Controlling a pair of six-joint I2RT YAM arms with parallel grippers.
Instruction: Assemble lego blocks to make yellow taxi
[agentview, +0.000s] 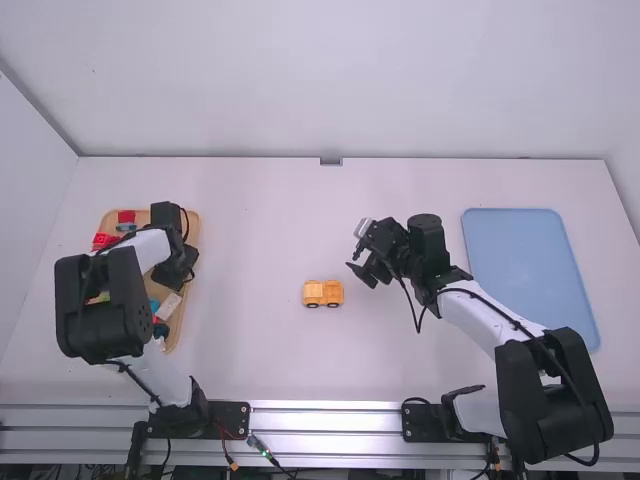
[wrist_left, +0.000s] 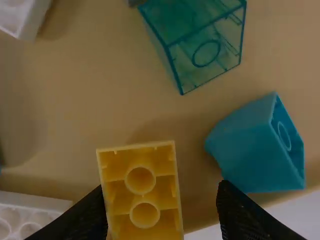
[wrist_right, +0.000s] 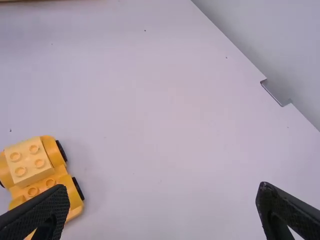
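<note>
My left gripper (agentview: 178, 272) is over the wooden tray of blocks. In the left wrist view the left gripper (wrist_left: 162, 215) stands open, a yellow block (wrist_left: 140, 180) with its hollow side showing between its fingers, nearer the left one. A clear teal block (wrist_left: 202, 42) and a blue sloped block (wrist_left: 250, 145) lie close by. The orange-yellow car (agentview: 323, 293) stands mid-table; in the right wrist view the car (wrist_right: 37, 172) has a block with studs on its base. To its right, the right gripper (agentview: 366, 270) is held above the table; in its wrist view the right gripper (wrist_right: 162, 200) is open.
The wooden tray (agentview: 196, 225) at the left holds several red, blue and white blocks. White blocks (wrist_left: 30, 212) lie in it near the left gripper. A flat blue tray (agentview: 530, 270) rests on the table's right side, beyond the right arm.
</note>
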